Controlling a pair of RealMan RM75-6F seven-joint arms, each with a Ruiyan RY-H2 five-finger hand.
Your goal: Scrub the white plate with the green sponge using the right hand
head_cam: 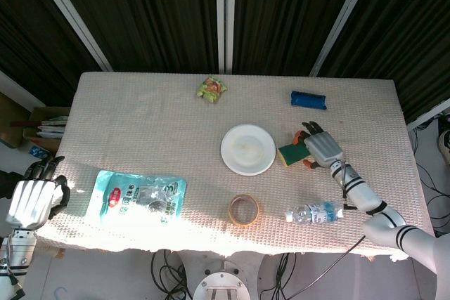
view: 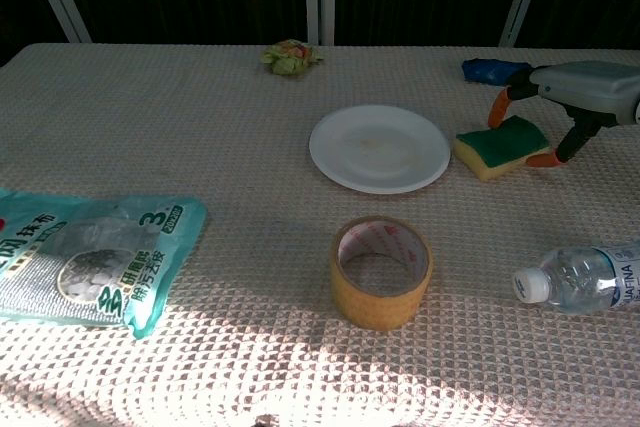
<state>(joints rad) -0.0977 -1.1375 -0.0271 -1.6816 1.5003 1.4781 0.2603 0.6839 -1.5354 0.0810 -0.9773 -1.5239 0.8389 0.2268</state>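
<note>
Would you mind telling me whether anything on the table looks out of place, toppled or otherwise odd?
The clear plastic water bottle lies on its side near the front right edge rather than standing, cap on, nothing spilled. A crumpled green and yellow wrapper sits at the far edge. The white plate lies flat and looks faintly stained.

Sharp frames, dim backdrop, sunlit glare along table (head_cam: 211,233) front

You see teal packet (view: 85,257) at 8 o'clock: large "3" readable, Chinese characters beside it too small to make out. Water bottle (view: 585,278) at 4 o'clock: blue label, "AFINA" readable. No other readable text.
</note>
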